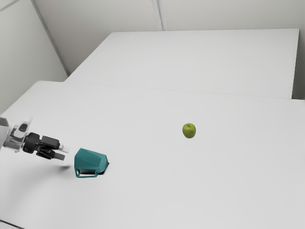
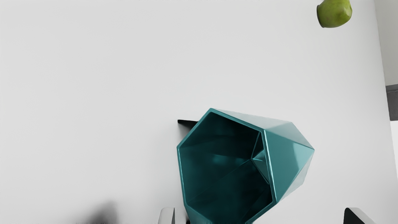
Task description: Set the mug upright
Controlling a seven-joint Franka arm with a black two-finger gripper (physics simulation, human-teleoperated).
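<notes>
The teal faceted mug (image 1: pixel 90 161) lies on its side on the white table, its handle toward the exterior view's lower edge. Just to the exterior view's left of it is my gripper (image 1: pixel 65 153), tilted and apart from the mug, with its two fingers spread. In the wrist view the dark mouth of the mug (image 2: pixel 287 161) faces my hand. The open gripper (image 2: pixel 258 215) shows its fingertips at the bottom edge, wide apart, with the mug's near part in view between them and nothing gripped.
A green apple (image 1: pixel 189 130) rests on the table (image 1: pixel 228 181), well beyond the mug toward the exterior view's right. A second white surface (image 1: pixel 200 57) stands behind the table, near the walls.
</notes>
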